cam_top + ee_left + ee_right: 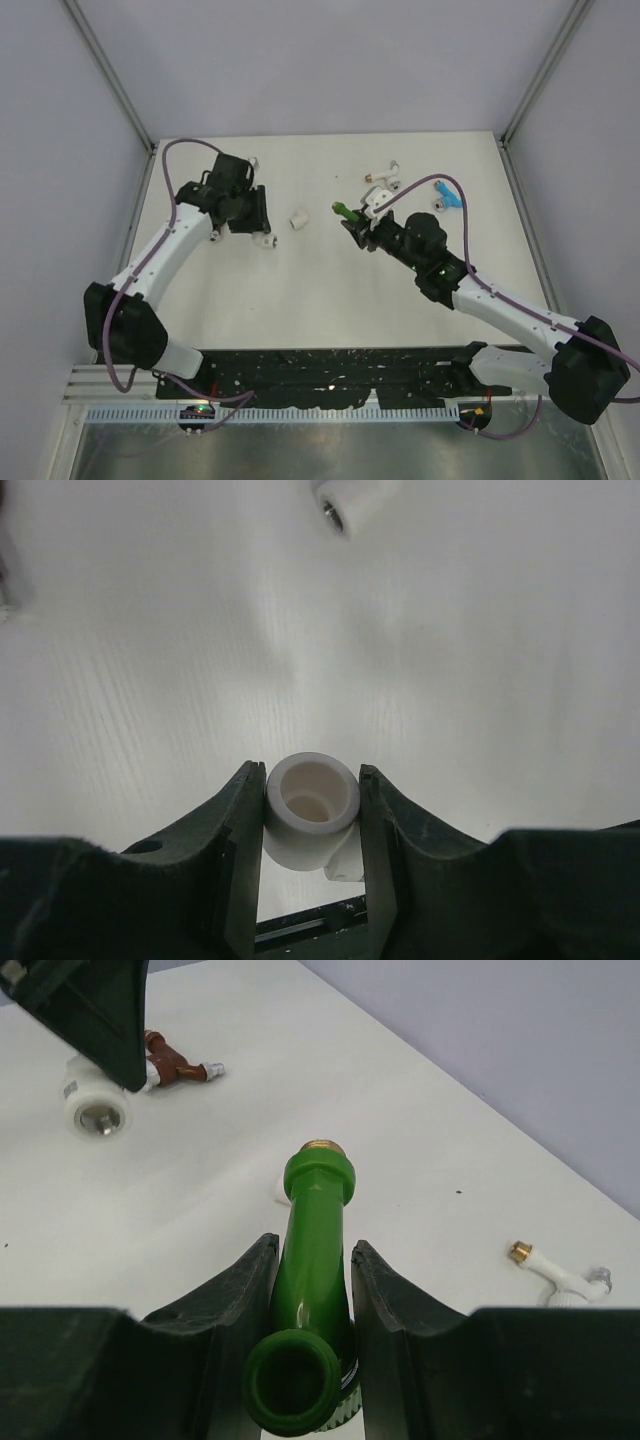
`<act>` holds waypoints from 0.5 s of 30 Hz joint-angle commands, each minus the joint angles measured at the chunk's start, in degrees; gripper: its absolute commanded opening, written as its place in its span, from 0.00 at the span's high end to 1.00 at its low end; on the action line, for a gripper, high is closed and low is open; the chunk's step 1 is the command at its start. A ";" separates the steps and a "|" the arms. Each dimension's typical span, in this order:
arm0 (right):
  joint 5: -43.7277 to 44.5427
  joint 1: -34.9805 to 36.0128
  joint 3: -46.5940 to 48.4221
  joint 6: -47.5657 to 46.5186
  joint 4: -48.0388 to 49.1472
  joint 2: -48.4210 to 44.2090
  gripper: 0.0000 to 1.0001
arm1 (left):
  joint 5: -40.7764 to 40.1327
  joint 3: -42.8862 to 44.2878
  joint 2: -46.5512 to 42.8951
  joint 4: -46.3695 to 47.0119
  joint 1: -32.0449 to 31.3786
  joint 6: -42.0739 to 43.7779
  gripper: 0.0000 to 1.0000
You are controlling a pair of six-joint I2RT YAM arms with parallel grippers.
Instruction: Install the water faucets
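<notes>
Both full: left tool (312, 776), white fitting (311, 805); right tool (314, 1244), green faucet (318, 1178)

White table (300, 290) under me, plain and matte. Ahead of my right gripper (312, 1248) and off to its left, a brown faucet (178, 1063) lies flat, beyond the white fitting (98, 1110) with a metal mouth held in my left gripper. Out to that gripper's right, well apart, a white faucet (560, 1272) lies on its side. Further back on the same side, a blue faucet (447, 197). Between my two grippers sits a plain fitting (298, 219). Ahead of my left gripper (312, 780), a white piece (335, 502) is only partly visible.
</notes>
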 commanded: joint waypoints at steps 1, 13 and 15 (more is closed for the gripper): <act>-0.92 3.35 3.93 -4.58 3.00 -0.90 0.95 | -0.27 4.84 -7.27 1.10 0.82 1.03 1.00; -9.53 13.64 5.07 -31.11 2.22 -4.33 0.95 | 0.43 2.76 -21.24 5.56 1.09 -0.82 1.00; -11.38 14.34 6.65 -35.08 0.28 -4.50 0.95 | -0.71 0.55 -23.97 7.24 1.00 -0.20 1.00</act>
